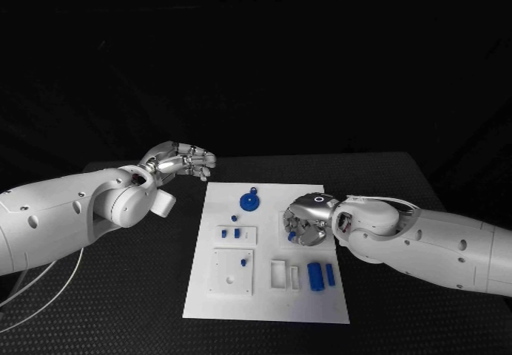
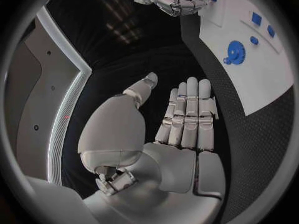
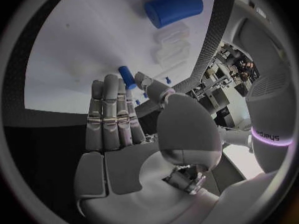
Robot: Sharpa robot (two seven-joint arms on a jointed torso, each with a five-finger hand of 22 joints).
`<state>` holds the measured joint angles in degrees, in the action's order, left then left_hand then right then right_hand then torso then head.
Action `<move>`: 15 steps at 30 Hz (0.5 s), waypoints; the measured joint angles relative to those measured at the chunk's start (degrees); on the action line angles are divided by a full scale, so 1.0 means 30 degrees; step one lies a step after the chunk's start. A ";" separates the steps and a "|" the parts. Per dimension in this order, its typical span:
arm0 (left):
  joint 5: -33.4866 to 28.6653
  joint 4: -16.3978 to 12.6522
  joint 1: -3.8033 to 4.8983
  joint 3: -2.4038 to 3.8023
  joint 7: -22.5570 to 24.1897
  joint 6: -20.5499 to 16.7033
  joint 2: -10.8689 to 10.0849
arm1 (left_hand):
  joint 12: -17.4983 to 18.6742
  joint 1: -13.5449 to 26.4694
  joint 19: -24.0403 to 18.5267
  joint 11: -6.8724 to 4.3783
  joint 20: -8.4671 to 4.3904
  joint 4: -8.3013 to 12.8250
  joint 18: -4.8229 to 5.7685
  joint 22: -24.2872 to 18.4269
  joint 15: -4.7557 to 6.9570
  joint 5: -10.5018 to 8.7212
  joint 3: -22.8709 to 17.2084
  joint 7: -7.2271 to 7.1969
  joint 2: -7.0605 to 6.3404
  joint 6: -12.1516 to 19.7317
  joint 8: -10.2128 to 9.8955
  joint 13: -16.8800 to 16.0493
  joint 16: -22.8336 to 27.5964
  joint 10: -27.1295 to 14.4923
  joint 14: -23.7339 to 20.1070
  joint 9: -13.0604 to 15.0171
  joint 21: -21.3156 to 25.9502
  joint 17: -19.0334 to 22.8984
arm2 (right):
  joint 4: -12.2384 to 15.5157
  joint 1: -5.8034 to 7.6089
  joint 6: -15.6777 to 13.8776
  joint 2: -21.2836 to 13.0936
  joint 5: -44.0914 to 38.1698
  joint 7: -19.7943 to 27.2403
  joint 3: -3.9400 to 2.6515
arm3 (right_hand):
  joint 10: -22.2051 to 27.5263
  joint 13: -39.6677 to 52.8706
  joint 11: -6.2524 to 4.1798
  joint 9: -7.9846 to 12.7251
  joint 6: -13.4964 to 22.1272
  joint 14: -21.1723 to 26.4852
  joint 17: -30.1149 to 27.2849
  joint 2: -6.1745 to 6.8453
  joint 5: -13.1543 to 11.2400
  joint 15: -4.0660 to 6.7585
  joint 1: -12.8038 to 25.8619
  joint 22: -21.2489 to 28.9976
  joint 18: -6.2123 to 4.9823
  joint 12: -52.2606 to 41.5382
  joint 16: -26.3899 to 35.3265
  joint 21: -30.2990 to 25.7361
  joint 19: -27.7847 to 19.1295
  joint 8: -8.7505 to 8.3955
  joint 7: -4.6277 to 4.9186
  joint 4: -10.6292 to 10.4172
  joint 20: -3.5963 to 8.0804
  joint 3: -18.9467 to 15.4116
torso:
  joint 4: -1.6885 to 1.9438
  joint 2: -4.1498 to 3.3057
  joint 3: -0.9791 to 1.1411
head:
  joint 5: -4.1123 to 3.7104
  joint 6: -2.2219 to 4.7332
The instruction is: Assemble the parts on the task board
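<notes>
Near you, a fat blue cylinder (image 1: 316, 275) lies on the white task board (image 1: 267, 303), long way pointing away from you. Your right robot hand (image 1: 306, 220) hangs just past it, fingers apart over a small blue peg (image 3: 126, 76), holding nothing. Your left robot hand (image 1: 183, 160) is farther off, open and empty beside the board's far corner, so the right one is nearer.

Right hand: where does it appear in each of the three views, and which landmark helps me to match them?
Head view: the right hand is right of centre, over the task board's right edge.
Left wrist view: it lies far beyond the left hand, at the board's edge.
Right wrist view: it fills the middle, its fingers over the board.
Shared landmark: the white task board.
</notes>
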<state>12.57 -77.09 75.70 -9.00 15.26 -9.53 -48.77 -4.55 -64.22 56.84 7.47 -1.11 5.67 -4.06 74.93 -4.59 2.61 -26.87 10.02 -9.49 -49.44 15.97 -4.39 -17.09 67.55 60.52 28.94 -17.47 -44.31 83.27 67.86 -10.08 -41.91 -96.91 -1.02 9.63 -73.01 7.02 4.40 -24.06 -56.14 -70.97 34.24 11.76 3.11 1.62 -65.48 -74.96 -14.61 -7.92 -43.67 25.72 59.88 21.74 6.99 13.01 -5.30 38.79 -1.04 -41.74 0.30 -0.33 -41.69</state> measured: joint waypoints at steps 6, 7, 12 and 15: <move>-0.0052 0.0001 0.0000 0.0000 -0.0049 0.0126 -0.0001 | 0.0000 0.0073 -0.0001 -0.0001 0.0001 -0.0017 -0.0002 -0.0002 0.0000 0.0000 0.0016 0.0051 0.0074 0.0085 0.0000 0.0010 0.0000 0.0000 -0.0001 -0.0016 0.0001 0.0001 | -0.0205 -0.0081 0.0004 0.0090 -0.0128 -0.0018 0.0004 | -0.0067 0.0068 -0.0068 -0.0021 -0.0003 -0.0002 0.0182 0.0001 0.0000 0.0001 0.0001 0.0001 0.0002 0.0000 0.0000 0.0000 0.0099 0.0072 -0.0003 -0.0064 -0.0034 0.0391 | -0.0002 0.0002 -0.0007 | 0.0015 -0.0062; -0.0059 0.0001 0.0000 0.0000 -0.0063 0.0151 -0.0002 | 0.0000 0.0074 -0.0001 0.0000 0.0001 -0.0017 -0.0002 -0.0002 0.0000 0.0000 0.0016 0.0011 0.0074 0.0126 0.0000 0.0009 0.0000 0.0001 -0.0001 -0.0022 0.0001 0.0001 | -0.0245 -0.0091 0.0004 0.0130 -0.0158 -0.0026 0.0005 | -0.0067 0.0080 -0.0068 -0.0024 -0.0039 -0.0010 0.0217 -0.0023 0.0000 0.0009 -0.0023 0.0001 0.0001 0.0000 0.0000 0.0000 0.0099 0.0072 -0.0040 -0.0072 -0.0034 0.0425 | -0.0004 0.0004 -0.0011 | 0.0015 -0.0075; -0.0077 0.0006 0.0000 0.0000 -0.0109 0.0237 0.0012 | 0.0001 0.0074 -0.0002 0.0067 0.0002 -0.0069 -0.0003 -0.0004 0.0000 0.0000 0.0068 -0.0001 0.0074 0.0138 -0.0073 0.0009 0.0000 -0.0069 -0.0001 -0.0022 0.0001 -0.0015 | -0.0395 -0.0101 0.0002 0.0307 -0.0275 -0.0082 0.0005 | -0.0068 0.0136 -0.0068 -0.0045 -0.0146 -0.0070 0.0378 -0.0125 0.0000 0.0066 -0.0124 0.0003 0.0000 0.0000 0.0001 0.0000 0.0170 0.0072 -0.0015 -0.0194 0.0034 0.0839 | -0.0015 0.0011 -0.0015 | 0.0016 -0.0114; -0.0085 0.0011 0.0000 -0.0001 -0.0137 0.0282 0.0021 | 0.0000 0.0073 -0.0003 0.0067 0.0002 -0.0104 -0.0003 -0.0004 0.0000 0.0000 0.0033 0.0017 0.0073 0.0155 -0.0073 0.0009 0.0000 -0.0070 -0.0001 -0.0022 0.0001 -0.0015 | -0.0501 -0.0148 0.0011 0.0384 -0.0337 -0.0112 0.0004 | -0.0115 0.0164 -0.0116 -0.0062 -0.0147 -0.0069 0.0438 -0.0247 0.0000 0.0066 -0.0246 0.0004 0.0000 0.0000 0.0001 0.0000 0.0170 0.0071 -0.0016 -0.0147 0.0035 0.1106 | -0.0005 0.0011 -0.0022 | 0.0016 -0.0134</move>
<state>12.31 -77.05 75.70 -9.00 14.85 -8.69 -48.71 -4.54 -64.00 56.83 7.67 -1.10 5.35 -4.07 74.91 -4.59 2.61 -26.77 10.07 -9.27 -48.97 15.75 -4.36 -17.09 67.34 60.52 28.88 -17.47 -44.36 81.77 67.42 -10.05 -40.76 -97.92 -1.36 9.64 -73.36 7.52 4.05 -24.24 -56.58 -71.18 35.56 11.02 3.11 1.81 -66.22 -74.95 -14.61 -7.92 -43.66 25.72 60.39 21.96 6.94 12.57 -5.20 42.11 -1.05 -41.71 0.24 -0.28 -42.09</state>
